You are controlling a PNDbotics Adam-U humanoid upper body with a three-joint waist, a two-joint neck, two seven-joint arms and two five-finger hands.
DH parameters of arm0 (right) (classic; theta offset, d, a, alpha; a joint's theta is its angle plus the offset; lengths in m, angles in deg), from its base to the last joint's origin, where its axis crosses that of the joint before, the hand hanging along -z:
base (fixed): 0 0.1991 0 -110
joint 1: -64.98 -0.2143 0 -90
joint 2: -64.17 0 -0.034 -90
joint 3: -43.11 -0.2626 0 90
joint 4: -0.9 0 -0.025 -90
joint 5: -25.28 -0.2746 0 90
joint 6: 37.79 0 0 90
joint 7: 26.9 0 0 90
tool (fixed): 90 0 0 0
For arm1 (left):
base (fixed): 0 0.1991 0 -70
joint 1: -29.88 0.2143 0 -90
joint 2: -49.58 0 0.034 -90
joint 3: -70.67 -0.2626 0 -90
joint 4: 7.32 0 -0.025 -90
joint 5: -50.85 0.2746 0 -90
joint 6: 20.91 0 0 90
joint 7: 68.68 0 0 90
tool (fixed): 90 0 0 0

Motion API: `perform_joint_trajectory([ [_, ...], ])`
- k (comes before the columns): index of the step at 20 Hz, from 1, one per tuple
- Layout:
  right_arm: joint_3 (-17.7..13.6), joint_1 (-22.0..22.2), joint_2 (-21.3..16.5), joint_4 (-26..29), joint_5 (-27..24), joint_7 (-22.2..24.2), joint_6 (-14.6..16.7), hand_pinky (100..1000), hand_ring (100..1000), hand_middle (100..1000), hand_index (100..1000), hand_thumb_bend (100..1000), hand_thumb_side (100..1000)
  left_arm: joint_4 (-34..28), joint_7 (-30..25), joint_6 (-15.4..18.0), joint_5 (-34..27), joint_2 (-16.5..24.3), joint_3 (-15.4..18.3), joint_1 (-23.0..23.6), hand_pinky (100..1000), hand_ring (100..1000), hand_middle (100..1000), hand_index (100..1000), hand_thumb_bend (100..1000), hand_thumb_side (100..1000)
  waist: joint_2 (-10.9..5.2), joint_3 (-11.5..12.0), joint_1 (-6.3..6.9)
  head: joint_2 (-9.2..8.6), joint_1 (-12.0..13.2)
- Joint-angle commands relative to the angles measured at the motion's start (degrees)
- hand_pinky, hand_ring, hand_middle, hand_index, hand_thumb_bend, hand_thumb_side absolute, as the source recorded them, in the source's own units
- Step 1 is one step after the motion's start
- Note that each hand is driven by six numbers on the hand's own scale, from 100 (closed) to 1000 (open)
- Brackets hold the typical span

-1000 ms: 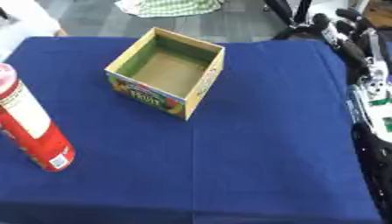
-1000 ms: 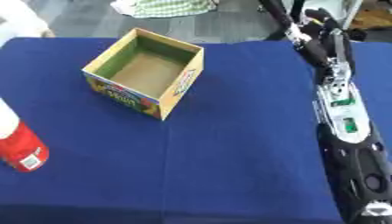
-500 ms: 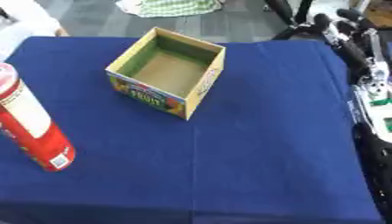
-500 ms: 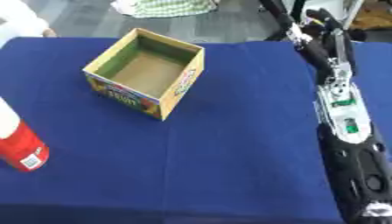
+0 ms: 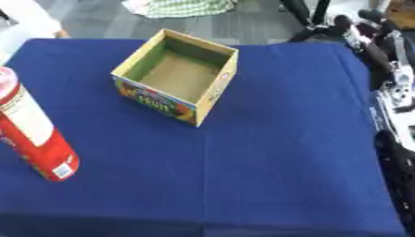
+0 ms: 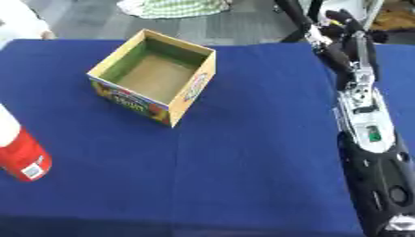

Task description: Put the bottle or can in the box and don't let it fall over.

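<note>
The can (image 5: 31, 134) is standing upright at the surface's (image 5: 267, 176) left edge, well apart from the open box (image 5: 178, 76), untouched. The right hand (image 6: 344, 25) is hanging at the far right; its fingers cannot be told.

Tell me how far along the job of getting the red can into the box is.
Nothing looks done yet. The red can stands upright on the blue table at the left, apart from the open box, which shows nothing inside. Nothing is in hand: the right hand is raised at the far right edge, away from both. No left hand shows. Left: grasp the can, carry it over, set it upright inside.
</note>
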Motion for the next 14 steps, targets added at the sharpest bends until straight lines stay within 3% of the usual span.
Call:
perform_joint_trajectory([
  [1,-0.04,-0.66,-1.06,0.79,-0.36,0.2,0.13,730,954,1000,787,713,433,-0.02,0.52,-0.05,0.59,2.09,-0.2,-1.22,1000,1000,835,873,724,406,-0.38,-0.09,0.17,0.31,0.22],
  [5,0.04,-0.68,-1.0,0.78,-0.4,0.32,0.12,730,954,1000,787,712,433,0.7,1.1,-0.72,0.8,2.3,-0.68,-2.33,1000,1000,835,874,724,411,-0.33,-0.15,0.2,0.31,0.37],
  [14,0.06,-0.72,-0.9,0.86,-0.32,0.37,0.13,730,954,1000,787,712,435,1.32,1.19,-1.47,0.68,2.27,-1.31,-3.92,1000,1000,835,875,706,410,-0.44,-0.2,0.28,0.31,5.43],
])
